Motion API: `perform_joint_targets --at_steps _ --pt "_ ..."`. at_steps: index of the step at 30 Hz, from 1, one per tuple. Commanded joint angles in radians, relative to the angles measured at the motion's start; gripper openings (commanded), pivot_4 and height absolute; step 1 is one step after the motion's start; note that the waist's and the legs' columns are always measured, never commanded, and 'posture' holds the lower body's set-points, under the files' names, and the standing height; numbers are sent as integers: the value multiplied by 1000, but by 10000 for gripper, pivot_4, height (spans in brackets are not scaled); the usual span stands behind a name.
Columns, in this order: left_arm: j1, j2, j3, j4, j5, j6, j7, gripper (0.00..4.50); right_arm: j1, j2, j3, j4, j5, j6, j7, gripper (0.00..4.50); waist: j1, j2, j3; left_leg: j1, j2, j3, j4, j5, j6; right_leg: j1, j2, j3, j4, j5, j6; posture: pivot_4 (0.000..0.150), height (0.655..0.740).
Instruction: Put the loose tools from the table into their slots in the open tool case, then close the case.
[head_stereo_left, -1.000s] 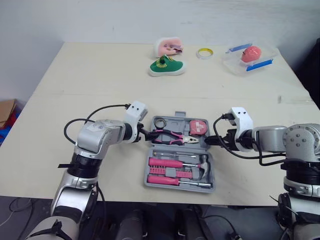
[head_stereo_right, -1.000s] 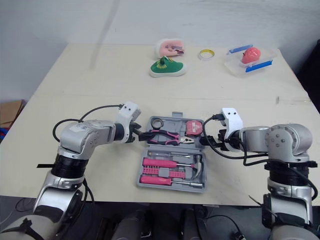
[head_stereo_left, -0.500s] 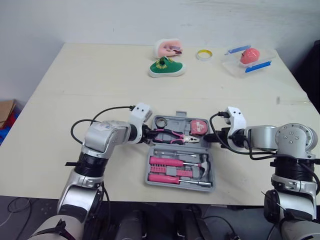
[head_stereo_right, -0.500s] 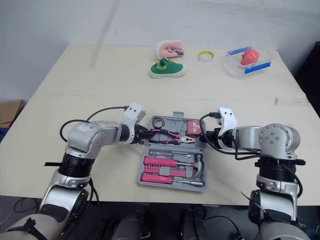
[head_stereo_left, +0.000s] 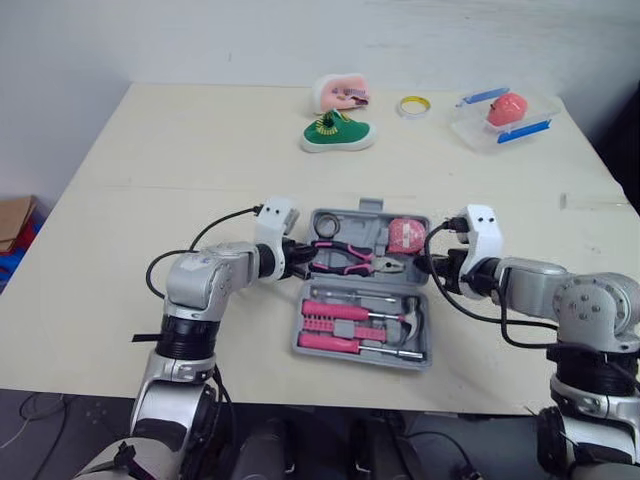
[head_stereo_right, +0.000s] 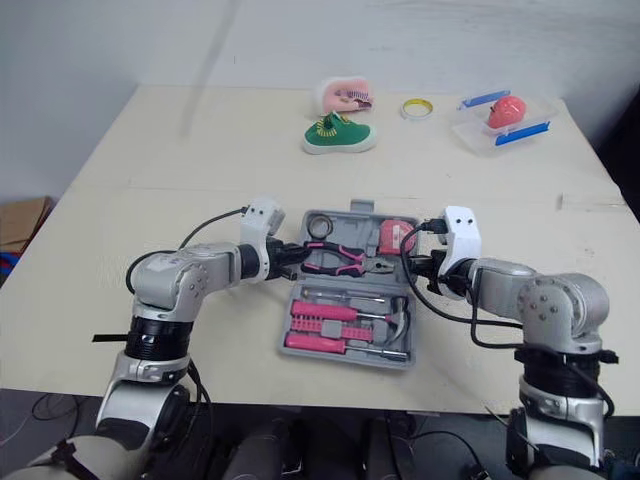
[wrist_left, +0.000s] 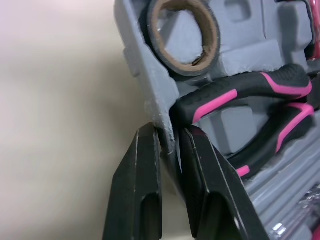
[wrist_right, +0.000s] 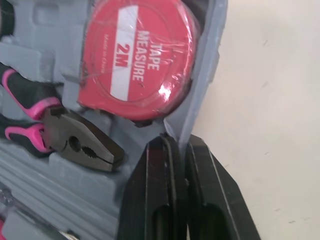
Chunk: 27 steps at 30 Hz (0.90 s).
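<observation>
Far side of bench (head_stereo_left: 200, 150): a green shoe (head_stereo_left: 336, 132) is seen lying just in front of a pink item (head_stereo_left: 340, 93), type not determined. A yellow tape ring (head_stereo_left: 409, 105) is noted near them, to the right. A clear tray (head_stereo_left: 462, 124) is recorded at the far right corner, holding a red object (head_stereo_left: 505, 108) and blue strips (head_stereo_left: 526, 130). A cardboard box (head_stereo_left: 12, 220) is seen off the bench's left side.

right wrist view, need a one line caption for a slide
Right gripper pinching the rim of the tool case, beside the red tape measure and pliers in their slots.
</observation>
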Motion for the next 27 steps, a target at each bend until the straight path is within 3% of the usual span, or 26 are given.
perform_joint_targets --at_steps 1,6,12,18,23,25,26,27 --pt "32 6 12 -19 25 -258 -36 969 94 -55 87 -36 -212 -326 143 0 0 0 0 0 0 1 0 0 0 0 0 1 0 0 0 1500 7400" --pt "98 15 6 51 73 -618 -90 969 238 -78 192 64 -496 -830 289 0 -1 -1 1 3 1 7 0 0 0 -1 2 0 -1 1 3 1500 7400" --pt "184 74 -28 152 184 -970 -108 969 341 -91 242 191 -746 -1272 315 0 -2 -1 1 4 2 8 0 0 1 -1 2 2 0 2 3 1500 7400" --pt "274 137 -43 185 245 -1249 -123 969 392 -70 242 281 -887 -1491 266 0 -5 -1 1 6 3 8 0 -1 0 -1 2 4 1 2 3 1500 7400" --pt "295 134 -26 220 216 -1274 -126 969 431 -58 241 309 -868 -1573 302 0 -3 -1 1 6 2 7 1 -1 1 1 1 6 0 2 2 1500 7400" --pt "300 146 -29 225 212 -1306 -149 8111 446 -68 231 298 -877 -1604 303 8447 -4 -1 1 7 3 7 1 -1 1 2 1 6 0 2 2 1500 7400" --pt "308 156 -30 224 191 -1316 -183 13681 456 -76 219 290 -888 -1623 296 14713 -4 -1 1 7 3 7 1 -1 1 2 1 6 0 1 2 1500 7400" --pt "316 163 -28 221 175 -1322 -209 15342 464 -79 208 283 -899 -1638 291 16249 -5 -1 1 7 3 6 1 -1 1 2 1 6 0 2 2 1500 7400"
